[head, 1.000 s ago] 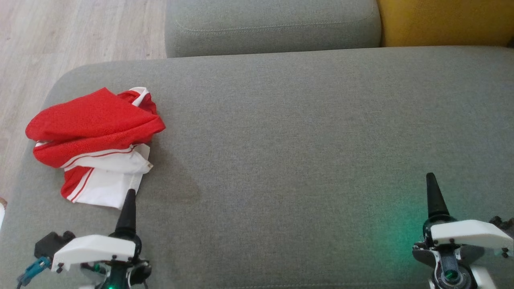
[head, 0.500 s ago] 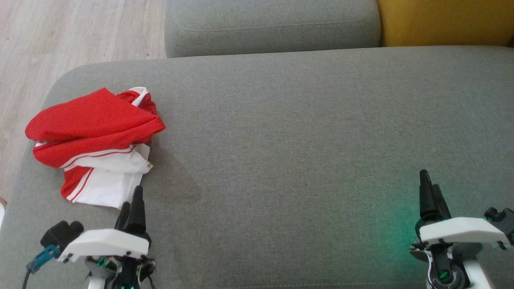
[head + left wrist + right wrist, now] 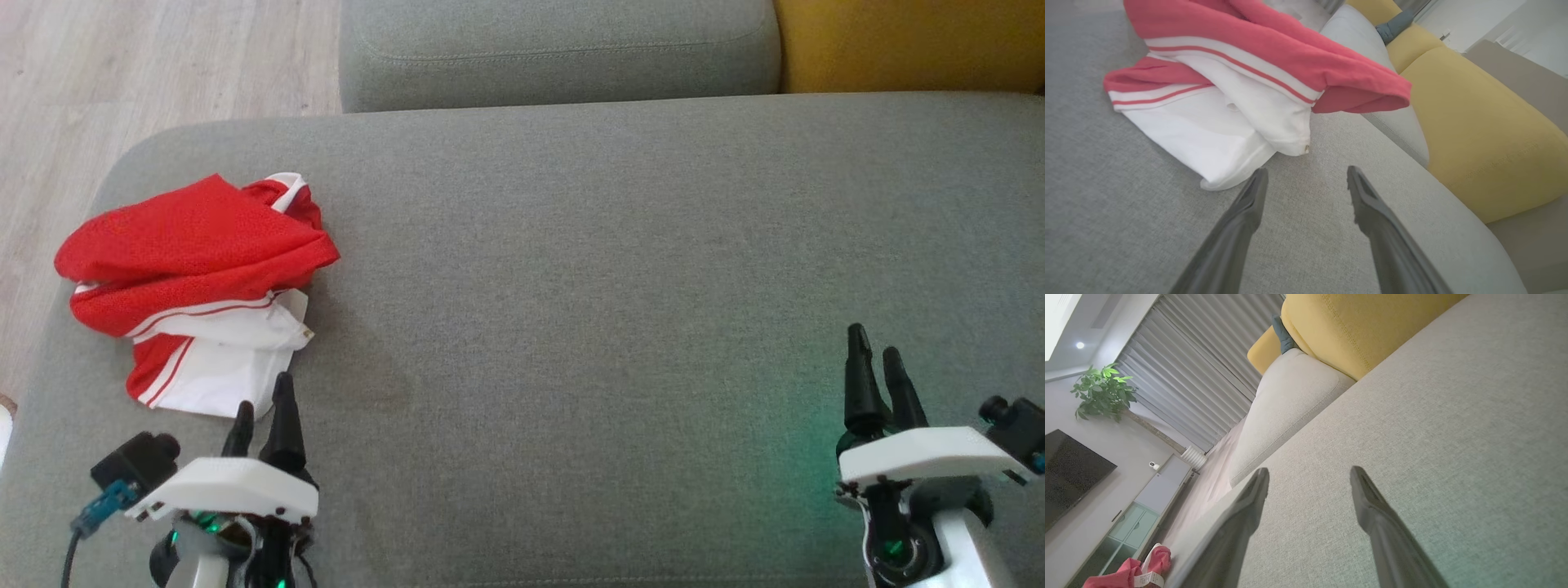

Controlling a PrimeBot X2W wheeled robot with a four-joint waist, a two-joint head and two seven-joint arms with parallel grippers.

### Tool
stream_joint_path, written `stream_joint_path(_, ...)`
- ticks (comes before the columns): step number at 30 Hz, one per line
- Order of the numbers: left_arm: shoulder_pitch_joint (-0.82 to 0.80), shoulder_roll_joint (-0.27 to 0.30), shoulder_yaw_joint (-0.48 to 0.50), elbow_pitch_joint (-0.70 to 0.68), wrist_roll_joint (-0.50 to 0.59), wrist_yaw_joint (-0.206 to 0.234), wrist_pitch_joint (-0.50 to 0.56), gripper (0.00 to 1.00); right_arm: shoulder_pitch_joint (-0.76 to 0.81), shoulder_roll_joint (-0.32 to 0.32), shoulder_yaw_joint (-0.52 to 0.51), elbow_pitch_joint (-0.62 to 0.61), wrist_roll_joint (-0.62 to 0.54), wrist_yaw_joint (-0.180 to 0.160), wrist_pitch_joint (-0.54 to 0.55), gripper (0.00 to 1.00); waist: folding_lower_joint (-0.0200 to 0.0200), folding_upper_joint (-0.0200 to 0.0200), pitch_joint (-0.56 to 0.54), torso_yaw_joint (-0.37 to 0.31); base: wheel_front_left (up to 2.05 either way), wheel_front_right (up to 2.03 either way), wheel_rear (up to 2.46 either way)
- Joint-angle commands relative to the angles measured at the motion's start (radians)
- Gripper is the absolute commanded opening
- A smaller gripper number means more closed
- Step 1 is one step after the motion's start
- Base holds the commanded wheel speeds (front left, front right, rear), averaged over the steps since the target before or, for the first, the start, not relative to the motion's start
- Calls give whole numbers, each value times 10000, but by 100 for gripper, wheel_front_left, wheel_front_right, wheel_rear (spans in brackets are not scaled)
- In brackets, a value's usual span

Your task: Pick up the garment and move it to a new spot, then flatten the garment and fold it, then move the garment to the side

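The garment [image 3: 192,286] is a crumpled red and white piece with red stripes, lying at the left end of the grey sofa seat [image 3: 588,269]. In the left wrist view the garment [image 3: 1241,77] lies just beyond the fingertips, its white corner close to the left finger. My left gripper [image 3: 261,394] stands open right below the garment's lower edge, with nothing between its fingers; the same gap shows at the left gripper [image 3: 1306,173]. My right gripper [image 3: 873,347] is open over bare seat at the lower right, far from the garment, also seen as the right gripper [image 3: 1309,473].
A grey back cushion [image 3: 555,49] and a yellow cushion [image 3: 906,41] line the far side. Wooden floor [image 3: 122,73] lies off the seat's left edge. The right wrist view shows curtains, a plant [image 3: 1102,392] and a dark screen [image 3: 1069,469].
Both grippers have turned about their wrists, so both fingers of each now show side by side. The right gripper crept a little forward. The garment lies as before.
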Motion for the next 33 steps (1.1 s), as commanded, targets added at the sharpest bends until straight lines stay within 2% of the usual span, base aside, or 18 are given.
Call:
stream_joint_path(1,-556,168,107,-393,458,129,-166,100,-593,-111,160,-394,-443,45,-168,100,0,0,1,1,0,0,0)
stream_joint_path(33,-454,297,-341,-531,4389,1104,-1102,100,-815,-87,304,163,-4543,66,-1112,100,0,0,73,-17,0,0,0)
